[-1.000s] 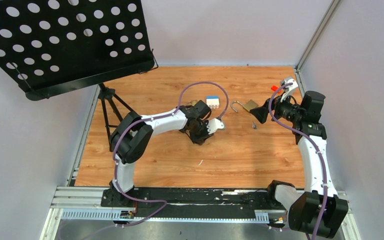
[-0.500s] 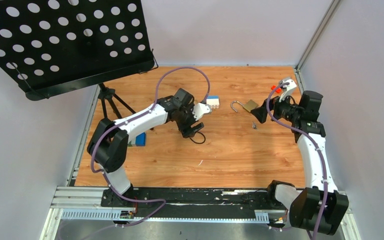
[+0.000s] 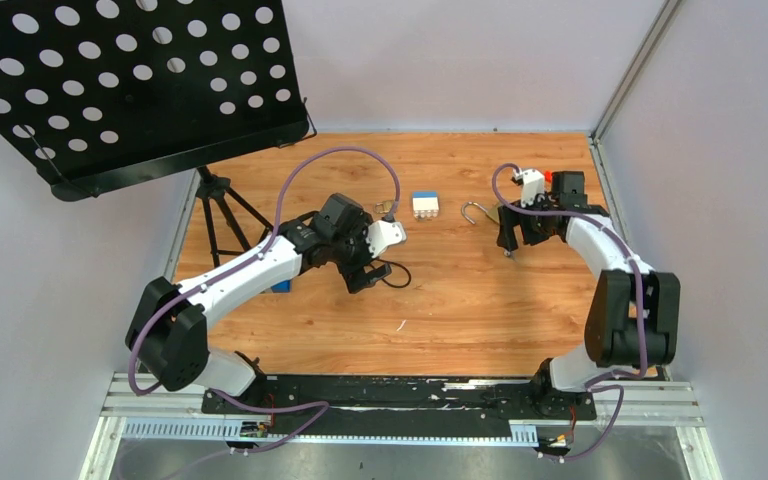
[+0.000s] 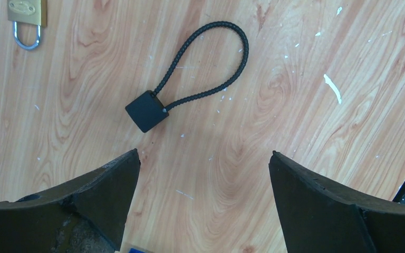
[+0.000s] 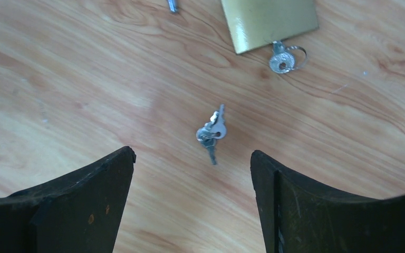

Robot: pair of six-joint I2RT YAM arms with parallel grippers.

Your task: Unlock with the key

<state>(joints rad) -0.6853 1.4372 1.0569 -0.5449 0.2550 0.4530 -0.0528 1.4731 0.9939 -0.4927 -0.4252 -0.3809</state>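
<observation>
Grey metal on pale wood: the key [image 5: 211, 133], a tiny bunch on a ring, lies flat on the tabletop [image 3: 480, 320], just ahead of the gap between the two black fingers of the right end effector [image 5: 192, 153] and touching neither. That end effector is released, its jaws spread wide with nothing in them. From above, the right arm rises from its base at 5 o'clock and folds at a high elbow near the right edge. It then bends back inward, so the wrist points down and left at about 2 o'clock on the tabletop. In the right wrist view a large brass padlock [image 5: 269, 21] lies at 1 o'clock from the key, apart from it. A second small key [image 5: 280, 62] with a ring sits against the padlock's lower edge. From above, the hooked shackle [image 3: 474, 210] pokes out to the left of the wrist.

The left arm stretches from its base at 7 o'clock in a long, low reach to the middle of the tabletop. The left end effector [image 4: 204, 153] is likewise released, its fingers wide apart over bare wood. A black cable loop [image 4: 211, 58] with a blocky end lies at 12 o'clock ahead of the fingers, untouched. A small brass padlock [image 4: 27, 11] sits at 10 o'clock in that view's corner. A white-and-blue block [image 3: 424, 205] lies between the two wrists, and a black perforated music stand [image 3: 130, 80] overhangs the tabletop at 10 o'clock
</observation>
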